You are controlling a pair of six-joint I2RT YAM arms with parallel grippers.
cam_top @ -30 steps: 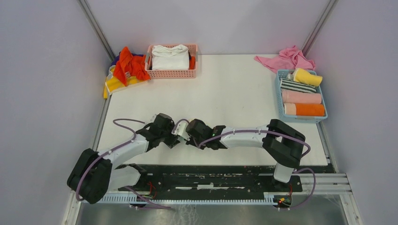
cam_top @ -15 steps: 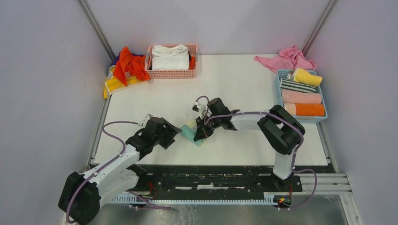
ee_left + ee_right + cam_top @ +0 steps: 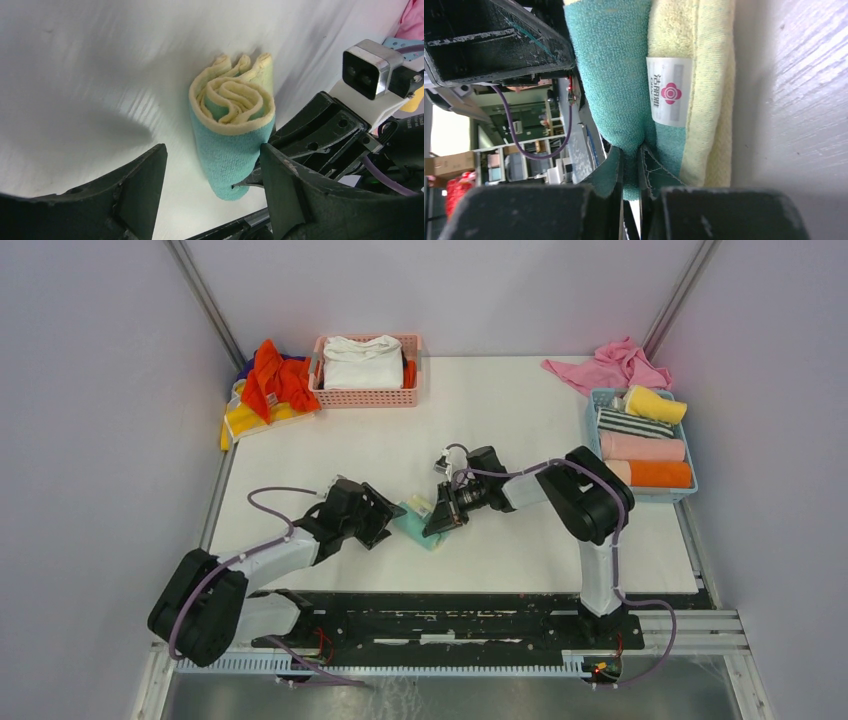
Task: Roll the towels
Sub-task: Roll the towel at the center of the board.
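The towels come down to one in play: a teal roll (image 3: 420,525) lined in pale yellow, lying on the white table (image 3: 500,410) between the two grippers. Well to its upper left is a loose heap of orange and yellow cloths (image 3: 265,388) beside a pink basket (image 3: 366,395). Just left of the roll, the left gripper (image 3: 388,520) has its jaws spread wide, one on either side and neither pressing in. The roll's long axis runs lengthwise between them, so closing would, I'd judge, squeeze it across its width. On the roll's right flank the right gripper (image 3: 440,520) is pinched tight on the teal outer layer – the arm with hold. Far right of the roll, a blue basket (image 3: 592,440) holds finished rolls
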